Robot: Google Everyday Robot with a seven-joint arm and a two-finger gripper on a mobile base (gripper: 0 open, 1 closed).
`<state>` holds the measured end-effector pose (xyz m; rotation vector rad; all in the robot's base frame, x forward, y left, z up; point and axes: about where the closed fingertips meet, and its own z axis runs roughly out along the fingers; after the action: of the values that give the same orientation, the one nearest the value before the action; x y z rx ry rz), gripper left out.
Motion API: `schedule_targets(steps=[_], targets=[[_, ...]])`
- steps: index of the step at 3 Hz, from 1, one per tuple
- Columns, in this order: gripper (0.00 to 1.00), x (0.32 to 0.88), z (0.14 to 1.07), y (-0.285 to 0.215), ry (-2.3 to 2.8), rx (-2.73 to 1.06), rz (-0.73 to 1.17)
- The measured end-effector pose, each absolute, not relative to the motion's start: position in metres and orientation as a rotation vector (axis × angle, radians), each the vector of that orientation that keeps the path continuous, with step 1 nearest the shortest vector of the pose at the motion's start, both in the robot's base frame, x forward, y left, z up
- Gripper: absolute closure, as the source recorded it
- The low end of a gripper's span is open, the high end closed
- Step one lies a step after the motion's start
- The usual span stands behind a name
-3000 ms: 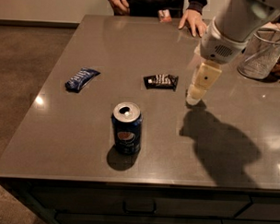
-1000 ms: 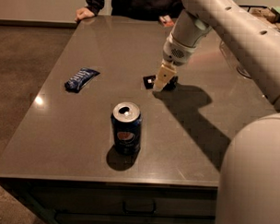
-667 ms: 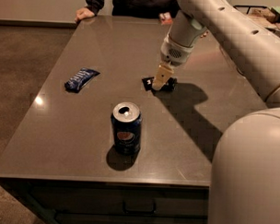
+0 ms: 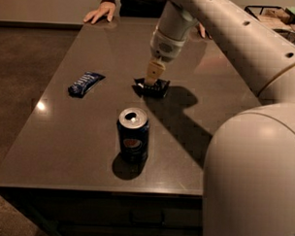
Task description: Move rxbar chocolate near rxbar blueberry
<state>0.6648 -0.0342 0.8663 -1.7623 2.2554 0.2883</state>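
Rxbar chocolate [image 4: 160,88] lies flat around the middle of the dark table [image 4: 78,151], and the gripper [image 4: 151,80] is right on top of it, tips touching the bar's middle. Whether it is closed on the wrapper or only resting there, I cannot tell from here. By my reading this is the moving step: the bar is already moving left with the gripper. The rxbar blueberry [image 4: 85,83] waits well off to the left, at about the same depth on the table. This move calls for a firm hold on that thin wrapper, then a straight run left, setting down just beside the blue bar without bumping it. The Pepsi can [image 4: 133,134] stands nearer than both bars and looks to be off that line. A person's hand [image 4: 100,12] rests on the far edge, and a wire basket [image 4: 272,17] sits far right, both out of the way
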Motion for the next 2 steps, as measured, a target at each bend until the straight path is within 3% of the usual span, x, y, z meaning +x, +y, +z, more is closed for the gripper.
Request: schedule_targets(steps=[2], targets=[[1.00, 0.669, 0.876, 0.055, 2.133, -1.908, 0.343]])
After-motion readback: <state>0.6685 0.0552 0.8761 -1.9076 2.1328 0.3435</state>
